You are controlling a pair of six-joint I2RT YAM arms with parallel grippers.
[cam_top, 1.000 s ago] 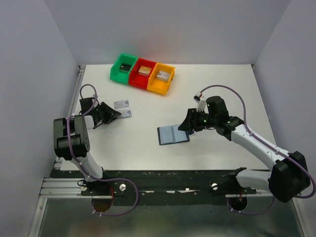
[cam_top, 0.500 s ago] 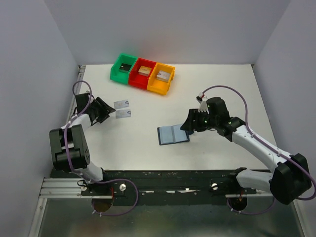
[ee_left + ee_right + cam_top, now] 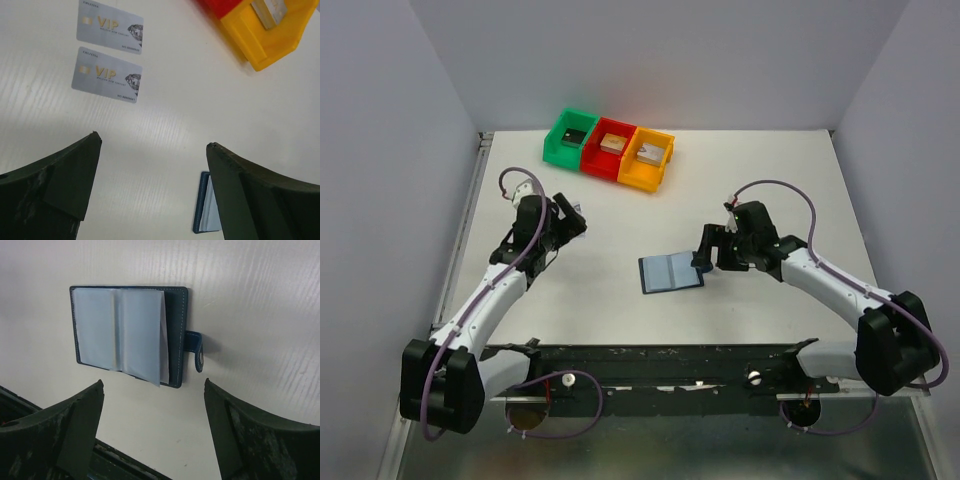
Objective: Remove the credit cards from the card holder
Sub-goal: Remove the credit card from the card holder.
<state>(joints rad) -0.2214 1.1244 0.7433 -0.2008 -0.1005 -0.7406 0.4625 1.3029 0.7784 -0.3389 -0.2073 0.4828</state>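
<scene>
white worktop (image 3: 760,170) bearing navy card holder (image 3: 125,342), laid open near centre, pale pockets up, any remaining cards not discernible. right pincer (image 3: 153,385) spread wide over holder, gripping nothing; left pincer (image 3: 153,140) parted, empty, near two silver credit cards (image 3: 107,75) flat on worktop, well apart from holder. likely hazard: unpinned holder sliding or lifting whole during next pull, thin pocket leaves snagging.

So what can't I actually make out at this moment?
Top view: the two silver cards are mostly covered by the left hand.
Right wrist view: the card holder lies open, but its front sleeves hide whatever sits behind them.
What lies in the three bins: too small in the top view, and the orange bin is cut off by the left wrist view's edge.
</scene>
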